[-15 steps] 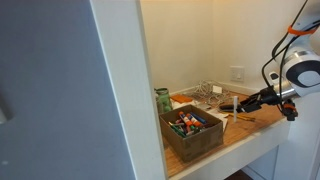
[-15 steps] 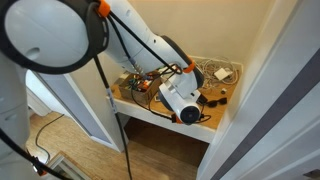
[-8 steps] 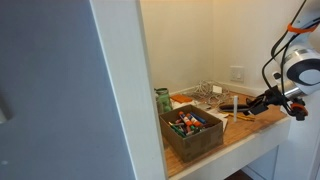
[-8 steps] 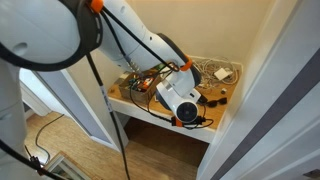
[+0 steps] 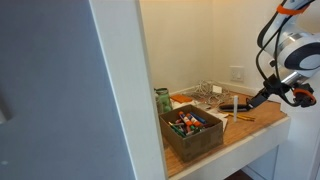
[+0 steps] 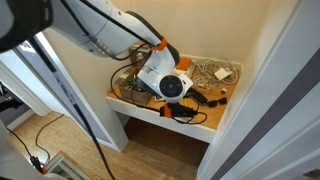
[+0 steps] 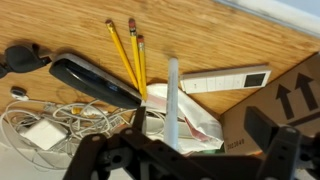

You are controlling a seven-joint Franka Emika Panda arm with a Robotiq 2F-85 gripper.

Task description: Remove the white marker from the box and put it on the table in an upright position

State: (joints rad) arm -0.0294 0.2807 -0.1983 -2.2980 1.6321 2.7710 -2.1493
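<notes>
White marker (image 5: 235, 104) is standing upright on the table (image 5: 262, 122), near the box (image 5: 190, 132) and not in it. Pincer (image 7: 180, 145) is spread wide either side, gripping nothing. Looks basically done to me, only backing off left.

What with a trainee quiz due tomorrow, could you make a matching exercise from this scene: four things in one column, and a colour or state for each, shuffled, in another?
Column one:
1. white marker
2. pencils
3. box
4. tool

Column two:
A. brown, holds coloured markers
B. open, holding nothing
C. yellow, lying flat on the table
D. standing upright on the table

Pairs: 1-D, 2-C, 3-A, 4-B.
</notes>
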